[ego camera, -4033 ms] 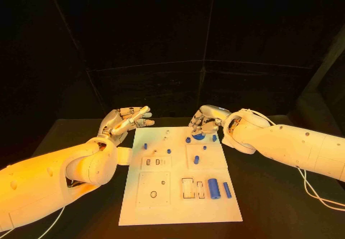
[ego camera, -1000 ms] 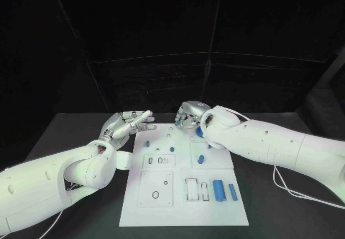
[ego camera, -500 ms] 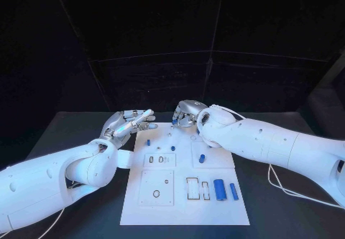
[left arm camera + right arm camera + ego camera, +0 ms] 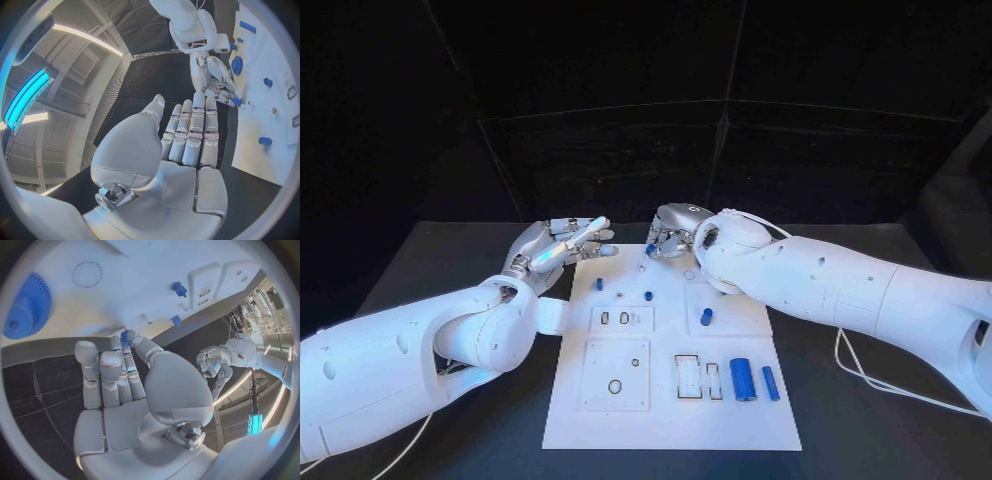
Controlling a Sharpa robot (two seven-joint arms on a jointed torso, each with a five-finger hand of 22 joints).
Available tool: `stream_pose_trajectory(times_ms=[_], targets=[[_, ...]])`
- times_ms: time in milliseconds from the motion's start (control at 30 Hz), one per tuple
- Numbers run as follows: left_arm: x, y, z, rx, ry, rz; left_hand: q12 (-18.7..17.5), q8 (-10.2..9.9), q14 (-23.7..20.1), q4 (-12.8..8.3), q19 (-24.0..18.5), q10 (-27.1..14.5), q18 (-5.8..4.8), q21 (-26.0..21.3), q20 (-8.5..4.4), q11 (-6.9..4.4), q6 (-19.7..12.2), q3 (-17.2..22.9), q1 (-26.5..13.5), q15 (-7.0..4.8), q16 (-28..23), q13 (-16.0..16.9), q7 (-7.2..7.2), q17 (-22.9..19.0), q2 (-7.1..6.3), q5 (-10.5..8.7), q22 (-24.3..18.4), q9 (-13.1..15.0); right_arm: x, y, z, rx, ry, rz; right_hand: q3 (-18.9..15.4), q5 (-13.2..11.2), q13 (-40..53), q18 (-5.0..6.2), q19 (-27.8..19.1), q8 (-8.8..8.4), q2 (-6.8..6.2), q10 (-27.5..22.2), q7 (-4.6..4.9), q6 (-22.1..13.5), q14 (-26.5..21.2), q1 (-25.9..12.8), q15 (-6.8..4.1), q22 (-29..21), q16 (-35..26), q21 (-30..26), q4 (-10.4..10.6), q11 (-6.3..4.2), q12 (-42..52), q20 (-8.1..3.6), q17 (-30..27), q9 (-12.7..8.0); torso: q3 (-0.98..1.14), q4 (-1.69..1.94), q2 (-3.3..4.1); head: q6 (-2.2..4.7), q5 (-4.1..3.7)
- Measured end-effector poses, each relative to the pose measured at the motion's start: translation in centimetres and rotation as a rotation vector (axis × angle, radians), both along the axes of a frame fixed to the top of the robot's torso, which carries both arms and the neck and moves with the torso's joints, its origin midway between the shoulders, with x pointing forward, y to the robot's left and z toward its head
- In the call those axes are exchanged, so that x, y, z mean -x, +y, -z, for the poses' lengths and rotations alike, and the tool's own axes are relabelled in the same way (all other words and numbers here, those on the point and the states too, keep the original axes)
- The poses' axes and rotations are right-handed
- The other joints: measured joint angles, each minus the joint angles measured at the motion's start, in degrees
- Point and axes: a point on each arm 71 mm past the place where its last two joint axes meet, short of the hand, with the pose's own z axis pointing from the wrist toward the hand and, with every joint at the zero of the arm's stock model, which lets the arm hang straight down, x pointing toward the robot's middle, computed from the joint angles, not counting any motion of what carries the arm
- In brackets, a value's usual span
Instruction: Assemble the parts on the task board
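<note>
The white task board [image 4: 668, 400] lies mid-table. My right hand [image 4: 672, 232] hovers over its far edge, pinching a small blue part [image 4: 127, 335] between thumb and fingertip; the same part [image 4: 236, 101] shows under that hand [image 4: 215, 80] close above the board. A large blue gear [image 4: 28, 305] lies flat on the board nearby. My left hand [image 4: 560, 246] is held off the board's far left corner, fingers [image 4: 195, 130] straight and together, holding nothing. Small blue pegs [image 4: 599, 284] [image 4: 648, 296] [image 4: 705, 317] stand on the board. Two blue cylinders [image 4: 741, 380] [image 4: 770, 383] lie near its right edge.
Thin metal pins [image 4: 145, 317] stand up from the board close to the right hand's fingertips. Rectangular slots [image 4: 685, 378] and a raised plate with an oval hole [image 4: 615, 386] take up the near half. Black table [image 4: 430, 270] surrounds the board.
My right hand has moved left along the board's far edge, carrying the small blue part, its forearm now covering the big gear in the head view. The left hand has barely moved.
</note>
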Motion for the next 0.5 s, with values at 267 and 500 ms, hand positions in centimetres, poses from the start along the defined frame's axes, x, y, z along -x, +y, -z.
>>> stream_pose_trajectory(times_ms=[267,500], targets=[[-0.08,0.10,0.01,-0.001,0.000,-0.003,0.00,0.00,0.00,0.00,0.00,0.00,0.00,0.00,0.00,0.00,0.00,0.00,0.00,0.00,0.00,0.00,0.00,0.00,0.00,0.00,0.00,0.00,-0.08,0.26,-0.08,0.006,0.007,-0.004,0.18,-0.16,0.00,0.00,0.00,-0.04,0.00,0.00,-0.06,-0.10,0.00,0.00,0.00,0.06,0.00,0.00,0.18,0.00,0.00,0.00,0.00,0.00,0.01,-0.01,0.07,-0.25,0.01],[-0.15,0.18,0.01,-0.002,-0.001,-0.006,0.00,0.00,0.00,0.00,0.00,0.00,0.00,0.00,0.00,0.00,0.00,0.00,0.00,0.00,0.00,0.00,0.00,-0.01,0.00,0.00,0.01,0.01,-0.15,0.65,0.08,0.007,0.009,-0.005,0.97,-0.18,-0.07,0.00,-0.04,-0.33,-0.75,-2.41,1.21,-2.49,0.09,-0.15,0.38,0.10,0.35,0.33,0.97,1.14,-0.67,0.04,-0.10,0.00,0.00,-0.01,0.09,-0.33,0.01]])
